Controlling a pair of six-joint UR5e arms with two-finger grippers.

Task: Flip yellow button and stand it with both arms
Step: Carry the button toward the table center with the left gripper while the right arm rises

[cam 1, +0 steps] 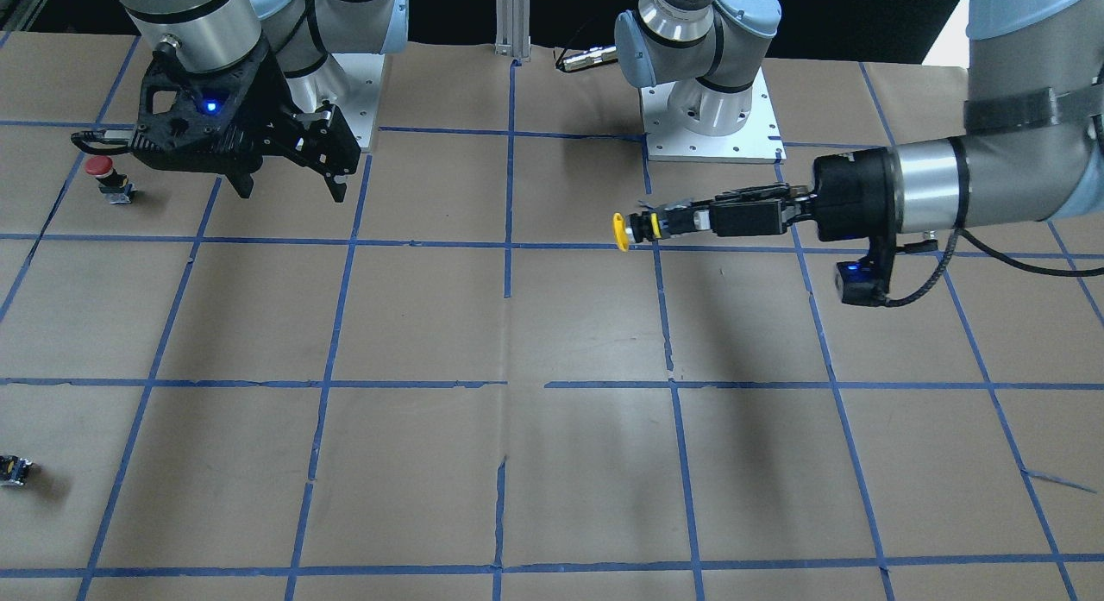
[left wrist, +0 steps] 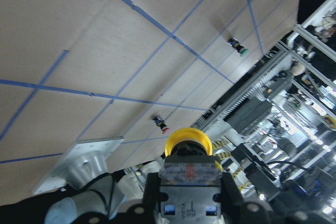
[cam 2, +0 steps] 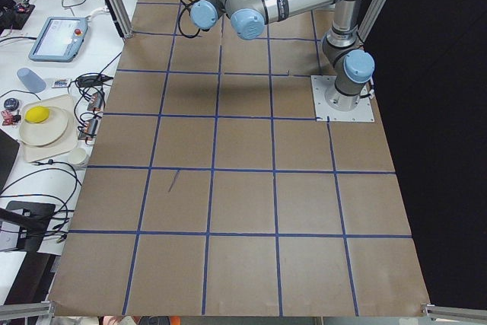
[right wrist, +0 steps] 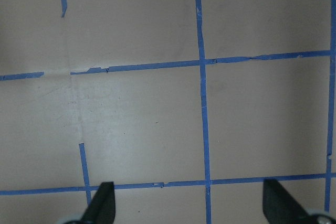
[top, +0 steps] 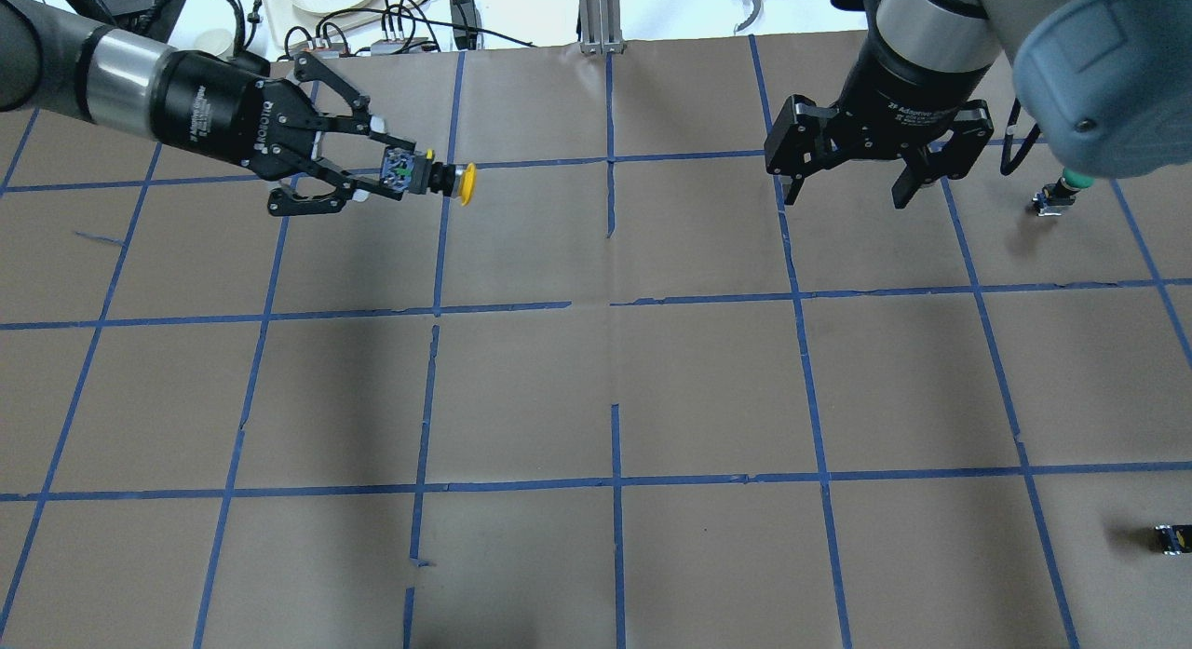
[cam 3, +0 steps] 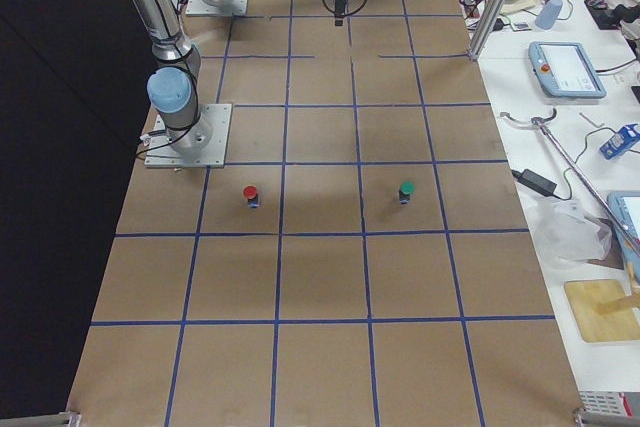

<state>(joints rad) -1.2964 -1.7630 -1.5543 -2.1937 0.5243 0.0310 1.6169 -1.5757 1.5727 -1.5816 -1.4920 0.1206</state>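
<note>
My left gripper [top: 391, 171] is shut on the black-and-silver body of the yellow button [top: 447, 179] and holds it level above the table, cap pointing toward the table's middle. It shows in the front view too, the left gripper [cam 1: 686, 222] with the yellow button [cam 1: 634, 228] sticking out. In the left wrist view the yellow button [left wrist: 189, 153] sits between the fingers. My right gripper [top: 846, 197] is open and empty, pointing down above the table, well apart from the button; it also shows in the front view [cam 1: 291, 191] and in its wrist view [right wrist: 190, 208].
A red-capped button [cam 1: 105, 177] stands by my right gripper. A green-capped button [top: 1059, 196] stands further right. Brown paper with blue tape lines [top: 615, 304] covers the table.
</note>
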